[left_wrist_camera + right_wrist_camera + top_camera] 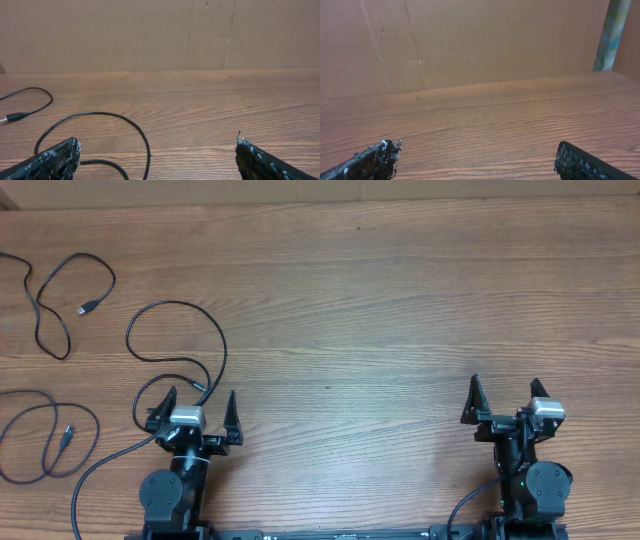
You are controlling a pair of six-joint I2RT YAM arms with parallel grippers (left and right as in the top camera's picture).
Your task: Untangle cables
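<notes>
Though my left gripper (200, 394) and right gripper (507, 383) both gape empty, my left wrist view catches one cable (100, 114) looping just ahead and another's plug (14, 117) farther left; only overhead shows a third cable (68, 434) off leftward.

Three cables lie on the left part of the surface (400, 290). The first cable (88, 308) loops at the far left; the second cable (68, 435) curls nearer, at the left edge. The third cable (170, 302) loops just ahead of the left gripper (201, 394) — its end on the table below the jaws. The right gripper (507, 383) stands well apart, to the right.
</notes>
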